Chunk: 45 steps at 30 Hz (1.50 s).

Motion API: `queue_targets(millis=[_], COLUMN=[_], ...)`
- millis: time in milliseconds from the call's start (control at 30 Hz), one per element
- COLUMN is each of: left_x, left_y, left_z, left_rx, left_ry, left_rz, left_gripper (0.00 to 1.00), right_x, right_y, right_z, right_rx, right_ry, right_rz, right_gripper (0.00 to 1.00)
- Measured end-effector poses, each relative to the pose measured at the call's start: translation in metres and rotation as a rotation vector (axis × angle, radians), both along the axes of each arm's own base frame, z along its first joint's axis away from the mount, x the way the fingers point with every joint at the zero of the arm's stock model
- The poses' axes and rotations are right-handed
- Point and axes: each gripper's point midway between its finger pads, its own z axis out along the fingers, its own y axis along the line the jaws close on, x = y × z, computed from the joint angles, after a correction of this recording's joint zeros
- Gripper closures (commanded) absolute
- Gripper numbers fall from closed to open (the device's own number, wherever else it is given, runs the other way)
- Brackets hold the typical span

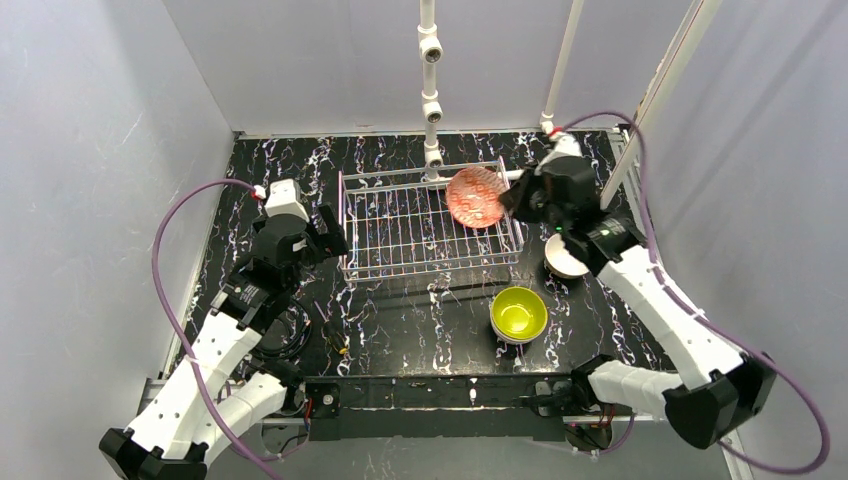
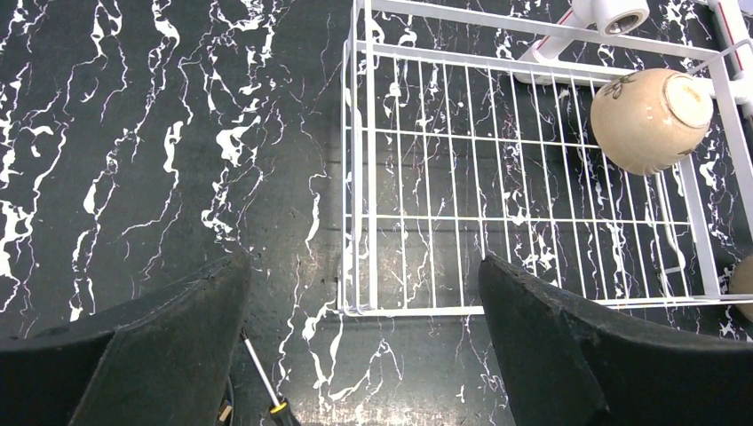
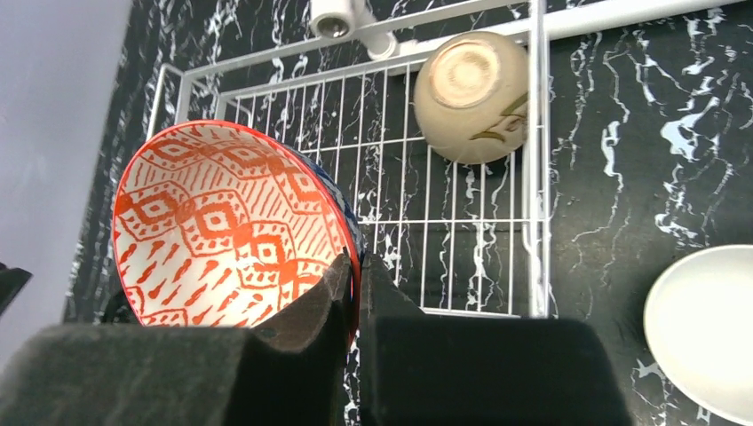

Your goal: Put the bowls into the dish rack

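The white-wire dish rack (image 1: 400,235) stands mid-table; it also shows in the left wrist view (image 2: 444,177) and the right wrist view (image 3: 462,222). My right gripper (image 1: 515,195) is shut on the rim of the orange-patterned bowl (image 1: 475,196), holding it tilted over the rack's far right part; the fingers (image 3: 337,293) pinch the rim of this bowl (image 3: 222,222). A tan bowl (image 3: 471,93) lies foot up in the rack's far right corner (image 2: 653,120). The yellow-green bowl (image 1: 519,313) sits in front of the rack. A white bowl (image 1: 562,262) lies right of it (image 3: 706,328). My left gripper (image 1: 328,238) is open and empty at the rack's left side (image 2: 364,271).
A white pipe frame (image 1: 430,100) rises behind the rack. A small screwdriver (image 2: 266,386) lies on the black marbled table near the left gripper. Part of another round thing (image 2: 744,286) shows at the rack's near right corner. Grey walls enclose the table.
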Motion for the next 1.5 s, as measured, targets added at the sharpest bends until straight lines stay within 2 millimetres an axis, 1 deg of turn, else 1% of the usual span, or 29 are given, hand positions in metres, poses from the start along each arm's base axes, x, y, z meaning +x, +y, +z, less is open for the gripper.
queue_targets(millis=[67,167,233,400,500,667,867,1033,1233,1367,1500], left_x=[-0.001,-0.005,-0.008,-0.013,-0.015,-0.019,-0.020,-0.024,-0.025,-0.028,-0.032], left_y=[0.001,0.005,0.006,0.003,0.002,0.000,-0.001,0.012,0.034,0.045,0.053], left_z=[-0.001,-0.005,-0.008,-0.015,-0.016,-0.015,0.000,0.010,0.019,0.022,0.017], left_rx=[-0.002,-0.012,-0.029,-0.074,-0.094,-0.087,-0.068,-0.048,0.015,0.046,0.066], left_ry=[0.005,0.033,0.052,0.088,0.089,0.106,0.090,0.041,-0.009,-0.027,-0.030], left_rz=[0.009,0.041,0.056,0.071,0.071,0.049,0.016,0.055,0.134,0.169,0.194], left_gripper=[0.02,0.02,0.02,0.02,0.02,0.02,0.02,0.02,0.02,0.02,0.02], right_x=[-0.002,-0.003,-0.005,-0.002,0.005,0.018,0.025,0.029,0.031,0.033,0.040], right_y=[0.021,0.041,0.050,0.063,0.063,0.052,0.037,0.037,0.039,0.040,0.048], right_z=[-0.005,-0.012,-0.016,-0.021,-0.024,-0.029,-0.030,-0.042,-0.059,-0.065,-0.072], right_rx=[-0.061,-0.169,-0.259,-0.462,-0.554,-0.725,-0.952,-1.110,-1.220,-1.282,-1.338], right_ry=[0.003,-0.001,-0.008,-0.020,-0.018,-0.014,-0.025,-0.015,0.009,0.021,0.033], right_rz=[0.013,-0.016,-0.051,-0.154,-0.214,-0.295,-0.363,-0.364,-0.338,-0.324,-0.307], right_gripper=[0.99,0.99,0.99,0.99,0.99,0.99,0.99,0.99,0.99,0.99,0.99])
